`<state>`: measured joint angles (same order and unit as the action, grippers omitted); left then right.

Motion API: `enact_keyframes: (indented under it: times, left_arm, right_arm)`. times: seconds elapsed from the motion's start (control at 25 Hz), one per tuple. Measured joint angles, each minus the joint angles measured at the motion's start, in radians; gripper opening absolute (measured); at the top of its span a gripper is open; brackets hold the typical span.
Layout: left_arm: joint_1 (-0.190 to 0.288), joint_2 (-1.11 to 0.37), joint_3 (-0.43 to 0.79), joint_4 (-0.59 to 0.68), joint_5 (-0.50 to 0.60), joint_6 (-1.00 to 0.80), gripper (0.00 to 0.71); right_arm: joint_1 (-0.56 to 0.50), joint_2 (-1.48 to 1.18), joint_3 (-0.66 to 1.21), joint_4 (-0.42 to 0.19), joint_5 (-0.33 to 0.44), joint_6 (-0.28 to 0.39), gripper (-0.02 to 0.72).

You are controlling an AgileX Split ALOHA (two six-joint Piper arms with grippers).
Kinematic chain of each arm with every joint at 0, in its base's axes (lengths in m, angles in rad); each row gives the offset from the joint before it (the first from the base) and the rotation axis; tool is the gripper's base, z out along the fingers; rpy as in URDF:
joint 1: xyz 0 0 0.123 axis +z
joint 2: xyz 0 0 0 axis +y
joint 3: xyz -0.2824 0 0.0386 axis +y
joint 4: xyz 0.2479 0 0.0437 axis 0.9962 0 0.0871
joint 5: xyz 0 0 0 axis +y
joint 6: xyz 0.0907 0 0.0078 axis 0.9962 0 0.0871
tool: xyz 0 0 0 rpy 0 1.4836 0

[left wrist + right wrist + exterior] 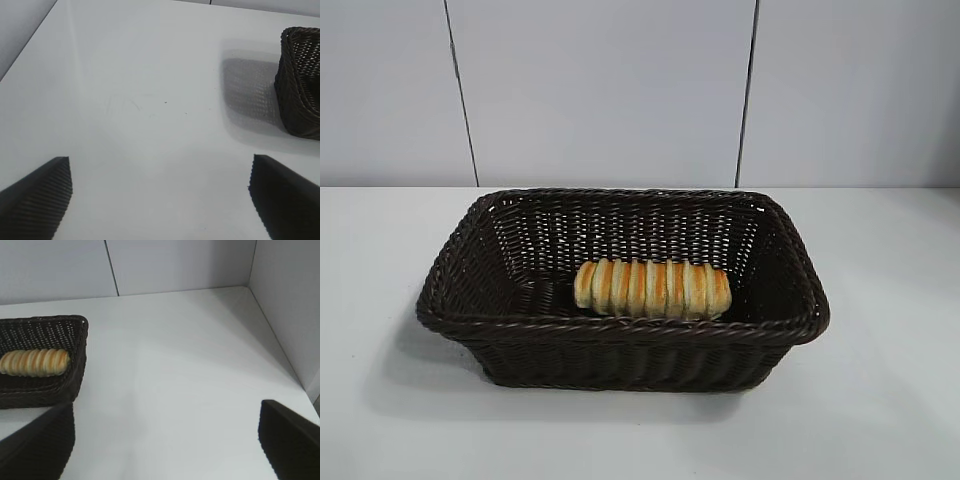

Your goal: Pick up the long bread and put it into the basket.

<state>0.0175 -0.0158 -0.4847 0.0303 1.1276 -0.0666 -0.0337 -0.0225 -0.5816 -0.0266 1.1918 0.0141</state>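
Note:
The long bread (652, 288), a ridged golden loaf striped cream and orange-brown, lies flat inside the basket (620, 335), a dark brown wicker rectangle in the middle of the white table. The right wrist view shows the loaf (34, 362) in the basket (50, 390) too. My left gripper (160, 197) is open over bare table, well away from the basket's corner (300, 95). Over bare table to the side of the basket, my right gripper (165, 440) is open and holds nothing. Neither arm appears in the exterior view.
A white panelled wall (620, 90) runs behind the table. In the right wrist view a side wall (285, 305) closes off the table. White tabletop (880, 400) spreads around the basket on all sides.

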Motion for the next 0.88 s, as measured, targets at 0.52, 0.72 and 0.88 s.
enact_keyframes:
  times: [0.52,0.72,0.88]
  left_arm:
    - [0.000,0.000,0.000,0.000,0.000,0.000,0.694]
    - [0.000,0.000,0.000,0.000,0.000,0.000,0.694]
    - [0.000,0.000,0.000,0.000,0.000,0.000,0.694]
  right_arm:
    - [0.000,0.000,0.115,0.027,-0.093,-0.014,0.694]
    - [0.000,0.000,0.115,0.027,-0.095,-0.014,0.694]
    - [0.000,0.000,0.115,0.027,-0.098,-0.014,0.694]
